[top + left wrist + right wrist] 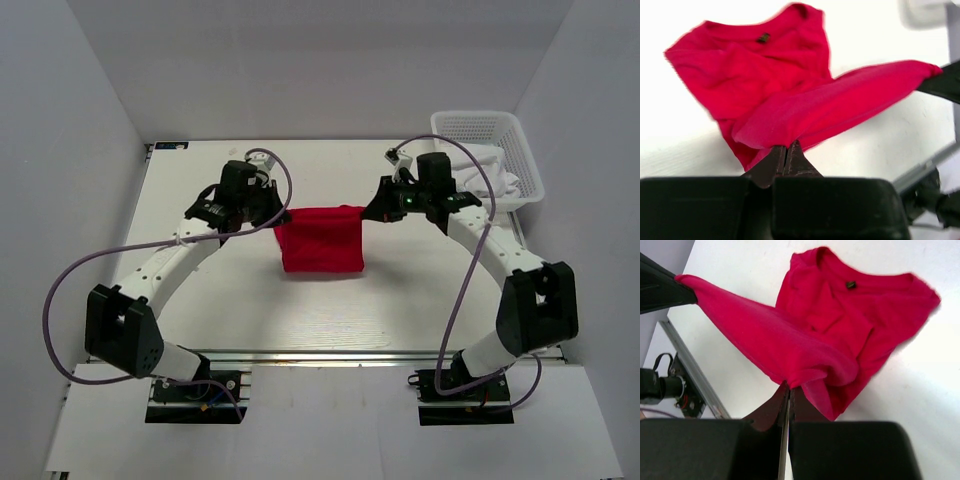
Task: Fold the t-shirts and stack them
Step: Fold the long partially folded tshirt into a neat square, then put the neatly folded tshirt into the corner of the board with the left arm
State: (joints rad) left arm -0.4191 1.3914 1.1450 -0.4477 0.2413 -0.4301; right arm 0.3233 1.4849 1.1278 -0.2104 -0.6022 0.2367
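Red t-shirt (320, 242) stretches between both arms at mid-table (300, 310). The left gripper (274, 218) and right gripper (369, 212) are each clamped on an upper corner, the pinched edges hidden inside the jaws. The rest hangs down, and its collar label (851, 284) is unreadable.

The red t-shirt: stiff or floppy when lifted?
Probably floppy: the red t-shirt drapes between the left gripper and right gripper pinching its edge. Likely light, since small pinches carry it. Its rest hangs down.

Red t-shirt (320, 240) taut between left end effector (274, 221) and right end effector (369, 212), white basket (470, 128) back-right.
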